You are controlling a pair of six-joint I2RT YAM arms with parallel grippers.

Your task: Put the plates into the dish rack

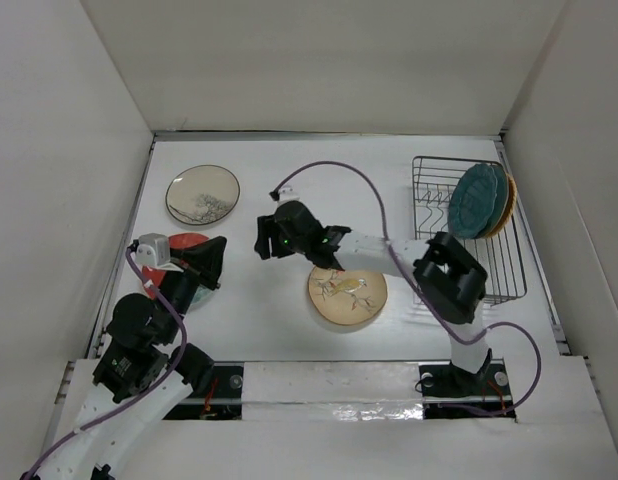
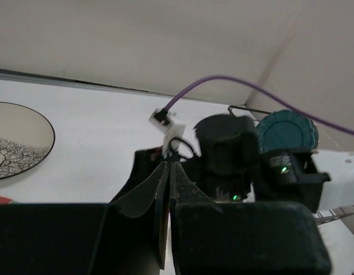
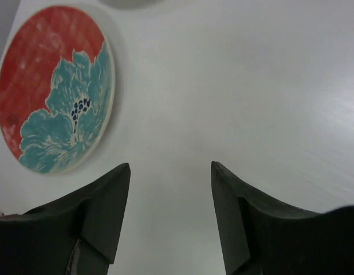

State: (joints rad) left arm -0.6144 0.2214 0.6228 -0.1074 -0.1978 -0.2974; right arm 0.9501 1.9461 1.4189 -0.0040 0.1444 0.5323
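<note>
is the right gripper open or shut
Open: the right gripper shows its two fingers well apart, only bare table between them.

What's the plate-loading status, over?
Left gripper shut over red flowered plate; right gripper open, jaws empty. Dark teal scalloped plate, orange plate upright in black wire rack. Cream speckled plate, tan floral plate on table.

My arms [image 1: 367,246] have black joints and white links. A purple cable [image 1: 341,168] loops to my right hand [image 1: 260,240]; its matte black fingers [image 3: 99,212] taper like wedges. Small green lights [image 2: 284,169] glow there.
</note>
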